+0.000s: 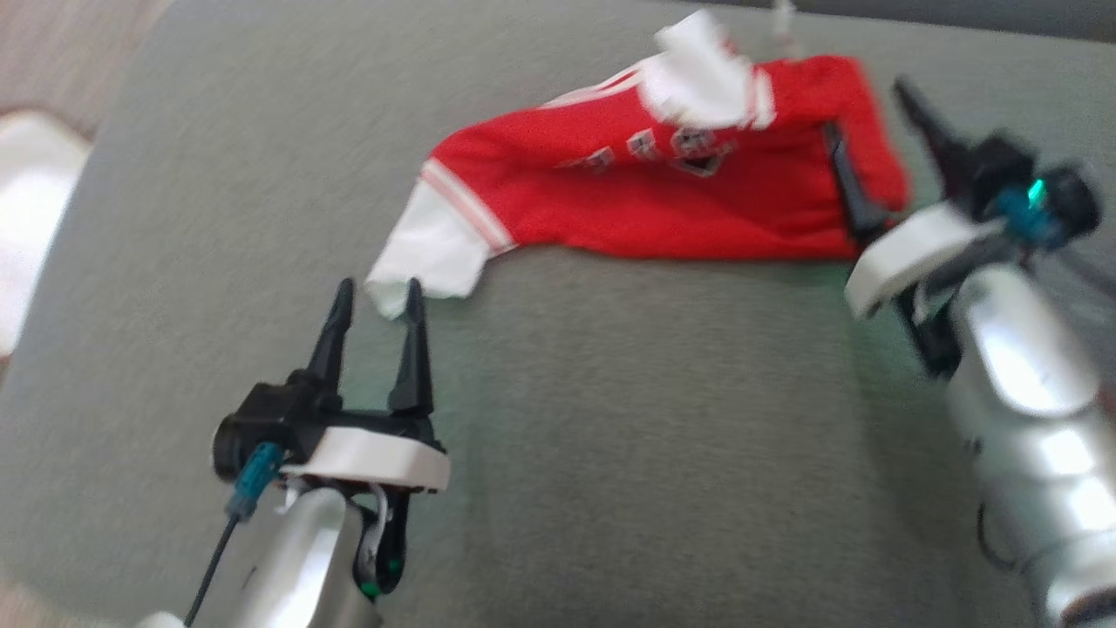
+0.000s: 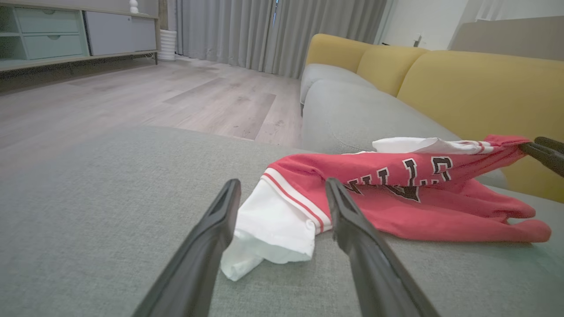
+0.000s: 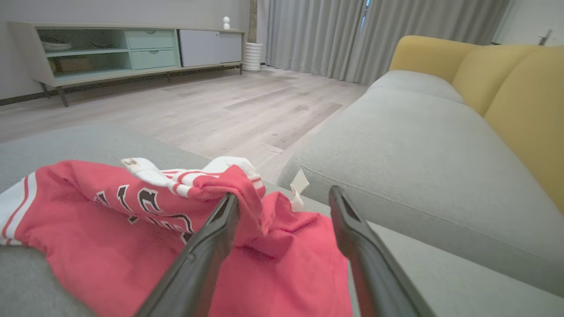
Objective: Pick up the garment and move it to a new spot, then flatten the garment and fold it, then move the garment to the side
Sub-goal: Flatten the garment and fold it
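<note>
The garment [image 1: 663, 187] is a red jersey with white sleeves and dark lettering, lying crumpled across the far part of the grey cushion [image 1: 610, 419]. My left gripper [image 1: 377, 292] is open, its tips on either side of the white sleeve end [image 2: 269, 229]. My right gripper [image 1: 863, 109] is open at the garment's right end. In the right wrist view a raised fold of red cloth [image 3: 240, 193] rests against its left finger, and the garment [image 3: 110, 237] spreads to the left. The right gripper's fingers [image 2: 544, 154] also reach the cloth's far end in the left wrist view.
The grey cushion drops to a wooden floor [image 2: 132, 97] beyond its far edge. A grey sofa seat [image 3: 418, 145] with yellow backs [image 2: 480, 92] runs alongside. A low sideboard [image 3: 110, 53] and curtains [image 3: 330, 35] stand far off. A white shape [image 1: 30, 201] sits off the cushion's left.
</note>
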Robot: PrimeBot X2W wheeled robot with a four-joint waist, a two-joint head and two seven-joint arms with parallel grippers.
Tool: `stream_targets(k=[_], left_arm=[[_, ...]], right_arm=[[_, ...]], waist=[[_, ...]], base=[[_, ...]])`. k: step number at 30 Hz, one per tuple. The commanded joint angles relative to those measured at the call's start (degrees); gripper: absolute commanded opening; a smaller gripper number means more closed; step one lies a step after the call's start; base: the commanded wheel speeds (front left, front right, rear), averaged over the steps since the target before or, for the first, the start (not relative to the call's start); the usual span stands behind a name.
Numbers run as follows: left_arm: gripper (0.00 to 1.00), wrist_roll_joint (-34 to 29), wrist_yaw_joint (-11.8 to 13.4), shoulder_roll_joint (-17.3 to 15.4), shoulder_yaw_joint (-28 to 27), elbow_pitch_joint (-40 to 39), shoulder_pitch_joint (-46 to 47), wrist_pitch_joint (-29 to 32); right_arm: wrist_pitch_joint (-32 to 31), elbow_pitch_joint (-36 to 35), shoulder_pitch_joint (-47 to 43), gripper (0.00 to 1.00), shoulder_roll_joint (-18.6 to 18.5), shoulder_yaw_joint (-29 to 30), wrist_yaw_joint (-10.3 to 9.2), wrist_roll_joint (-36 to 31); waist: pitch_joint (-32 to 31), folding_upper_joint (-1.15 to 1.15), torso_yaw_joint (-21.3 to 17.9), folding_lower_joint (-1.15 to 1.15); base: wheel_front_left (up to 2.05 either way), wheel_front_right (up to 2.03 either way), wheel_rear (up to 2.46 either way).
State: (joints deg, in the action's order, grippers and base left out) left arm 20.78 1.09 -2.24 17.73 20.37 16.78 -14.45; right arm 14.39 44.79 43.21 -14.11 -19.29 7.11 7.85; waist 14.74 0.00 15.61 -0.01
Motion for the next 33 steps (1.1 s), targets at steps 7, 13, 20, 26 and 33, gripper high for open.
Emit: stream_targets(k=[7,13,20,26,33], left_arm=[[1.00,-2.70,-1.58,-1.20,-5.52,-1.27,-0.94,-0.55],[1.00,-3.69,-2.27,-1.01,-6.79,-1.36,-1.90,-0.55],[1.00,-4.70,-3.12,-0.85,-8.07,-1.21,-3.25,-0.55],[1.00,-5.26,-3.73,-0.77,-8.55,-0.91,-3.56,-0.55],[1.00,-6.25,-1.47,-1.18,-10.35,4.17,-1.85,-0.48]], right_arm=[[0.61,-5.75,-7.95,1.00,3.98,5.02,0.37,-3.49],[0.61,-12.08,-15.38,1.00,7.54,11.98,0.37,-4.58],[0.61,-20.63,-26.15,1.00,10.77,17.17,0.37,-4.72],[0.61,-23.73,-30.21,1.00,11.19,17.47,0.37,-3.66],[0.61,-25.55,-30.26,1.00,11.22,16.20,0.37,-2.33]], waist=[[-6.83,0.00,-9.48,0.01],[-8.04,0.00,-11.57,0.01],[-8.81,0.00,-12.88,0.01],[-8.68,0.00,-12.91,0.01],[-7.10,0.00,-13.52,0.01]], base=[[0.00,0.00,0.00],[0.00,0.00,0.00],[0.00,0.00,0.00],[0.00,0.00,0.00],[0.00,0.00,0.00]])
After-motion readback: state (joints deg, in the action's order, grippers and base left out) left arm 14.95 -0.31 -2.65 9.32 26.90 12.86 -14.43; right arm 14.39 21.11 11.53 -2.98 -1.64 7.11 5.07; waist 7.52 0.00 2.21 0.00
